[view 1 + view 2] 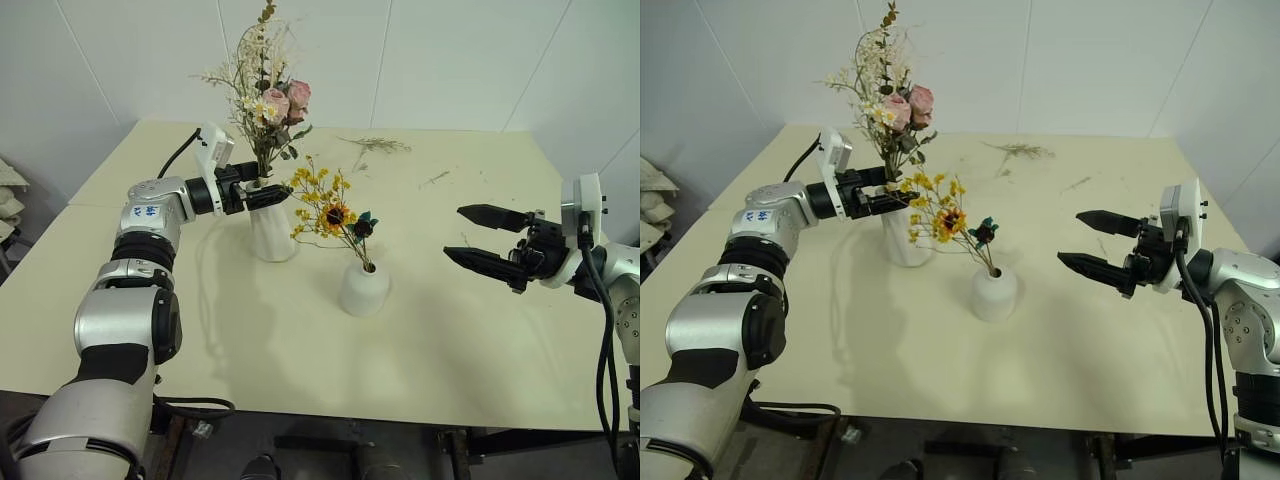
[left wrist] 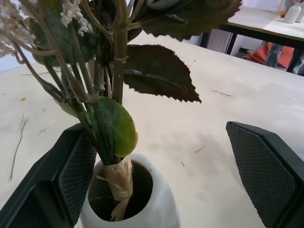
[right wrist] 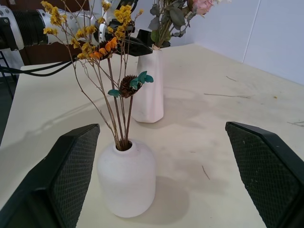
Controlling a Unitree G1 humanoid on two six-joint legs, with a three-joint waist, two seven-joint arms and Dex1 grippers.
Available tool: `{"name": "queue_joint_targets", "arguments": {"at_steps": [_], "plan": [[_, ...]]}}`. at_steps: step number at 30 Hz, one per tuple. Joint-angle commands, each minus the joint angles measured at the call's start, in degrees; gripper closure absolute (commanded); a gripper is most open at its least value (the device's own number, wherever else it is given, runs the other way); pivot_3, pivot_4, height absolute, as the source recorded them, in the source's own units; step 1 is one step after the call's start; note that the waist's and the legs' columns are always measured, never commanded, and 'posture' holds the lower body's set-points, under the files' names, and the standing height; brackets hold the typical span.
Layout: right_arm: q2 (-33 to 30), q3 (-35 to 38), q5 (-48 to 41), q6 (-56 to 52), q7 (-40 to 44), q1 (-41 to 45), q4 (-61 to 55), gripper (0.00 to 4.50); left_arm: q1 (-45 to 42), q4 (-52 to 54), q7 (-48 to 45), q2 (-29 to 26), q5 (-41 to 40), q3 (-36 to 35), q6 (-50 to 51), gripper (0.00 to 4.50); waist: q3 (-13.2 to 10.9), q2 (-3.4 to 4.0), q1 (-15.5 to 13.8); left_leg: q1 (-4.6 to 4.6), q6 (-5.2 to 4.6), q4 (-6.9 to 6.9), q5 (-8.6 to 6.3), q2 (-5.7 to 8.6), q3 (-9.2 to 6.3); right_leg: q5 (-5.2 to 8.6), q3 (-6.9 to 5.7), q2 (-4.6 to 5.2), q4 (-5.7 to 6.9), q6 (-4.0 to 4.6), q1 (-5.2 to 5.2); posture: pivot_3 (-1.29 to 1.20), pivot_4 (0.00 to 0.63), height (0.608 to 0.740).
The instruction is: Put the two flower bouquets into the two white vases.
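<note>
Inspecting: both bouquets seated, pink roses point(image 1: 285, 100) in tall vase point(image 1: 271, 232), yellow bouquet point(image 1: 325, 205) in short vase point(image 1: 364, 288). Your left claw point(image 1: 268, 190) stands apart around the stems, right claw point(image 1: 480, 238) apart, empty; withdraw left clear without snagging leaves

Two vases point(image 1: 272, 232) point(image 1: 363, 288) with bouquets block mid-counter point(image 1: 450, 340); bare surface lies before the right tool point(image 1: 478, 238).

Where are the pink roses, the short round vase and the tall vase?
Pink roses point(image 1: 287, 101), left eye view, on a bloom.
Short round vase point(image 3: 126, 178), right wrist view, on its belly.
Tall vase point(image 1: 902, 240), right eye view, on its body.
</note>
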State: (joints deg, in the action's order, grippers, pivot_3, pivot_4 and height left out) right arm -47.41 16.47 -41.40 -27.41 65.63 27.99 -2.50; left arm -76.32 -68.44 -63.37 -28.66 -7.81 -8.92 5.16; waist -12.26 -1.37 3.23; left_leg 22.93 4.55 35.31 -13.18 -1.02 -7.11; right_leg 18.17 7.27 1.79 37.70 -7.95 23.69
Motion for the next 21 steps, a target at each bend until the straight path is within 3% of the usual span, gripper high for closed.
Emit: {"name": "queue_joint_targets", "arguments": {"at_steps": [1, 21], "plan": [[-0.16, 0.78, 0.11, 1.27, 0.17, 1.12, -0.74, 0.00, -2.18, 1.59, -2.09, -1.22, 0.58, 0.97, -0.21, 0.03, 0.00, 0.00, -0.01, 0.00, 0.00, 0.00, 0.00, 0.00, 0.00, 0.00, 0.00, 0.00, 0.00, 0.00, 0.00, 0.00, 0.150, 0.740], [0.43, 0.35, 0.55, 1.56, 0.43, 1.37, -0.22, 0.00, -1.13, 8.78, -4.71, -5.54, 0.42, 2.58, 3.52, 0.03, 0.00, 0.00, 0.00, 0.04, 0.00, -0.01, 0.00, 0.00, -0.01, 0.00, 0.00, 0.00, -0.04, 0.00, 0.01, 0.00, 0.150, 0.740]]}}
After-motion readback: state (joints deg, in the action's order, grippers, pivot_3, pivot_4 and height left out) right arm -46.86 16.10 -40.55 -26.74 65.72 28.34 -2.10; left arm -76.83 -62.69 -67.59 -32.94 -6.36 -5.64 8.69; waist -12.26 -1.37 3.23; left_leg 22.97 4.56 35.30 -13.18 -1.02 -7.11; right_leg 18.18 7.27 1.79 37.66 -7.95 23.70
